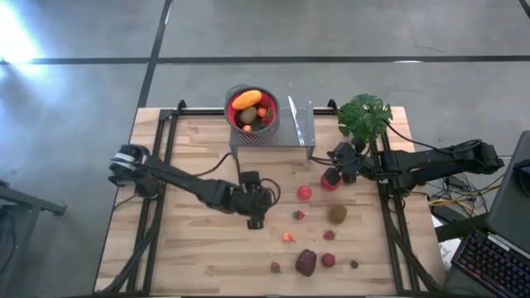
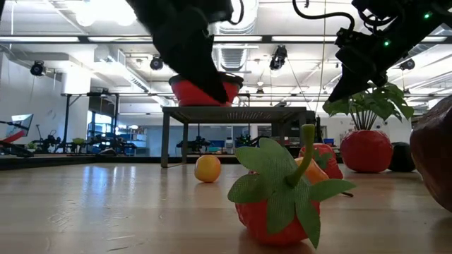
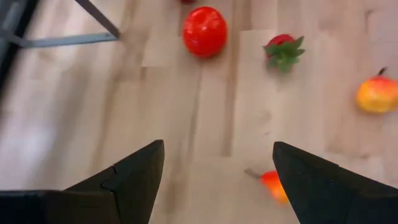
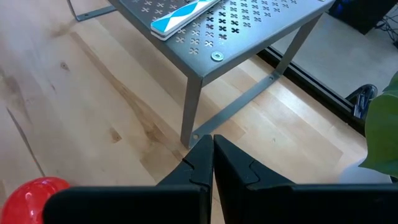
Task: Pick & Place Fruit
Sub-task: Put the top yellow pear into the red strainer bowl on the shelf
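On the table's left half, our left gripper [image 1: 256, 217] hangs well above the wood with its jaws spread and nothing between them. In its wrist view a small red-orange fruit [image 3: 273, 185] lies just off one fingertip [image 3: 311, 186], partly hidden, so we cannot tell its long axis. Past it, toward the table's middle, sit a red apple [image 1: 305, 193], a strawberry [image 1: 298, 215] and an orange-yellow fruit [image 1: 288, 237]. Farther right lie a kiwi [image 1: 337, 214] and, near the front edge, a maroon fruit [image 1: 305, 262] with some berries. At the back, the bowl [image 1: 252, 108] on the metal stand [image 1: 305, 126] already holds a few fruits. On the right, our right gripper [image 1: 334, 175] is clenched shut on nothing, hovering by a red ball-like thing [image 1: 330, 182] near the plant [image 1: 364, 116]. We judge the left arm nearer the half-hidden fruit: a slight sideways shift should centre it between the fingers.
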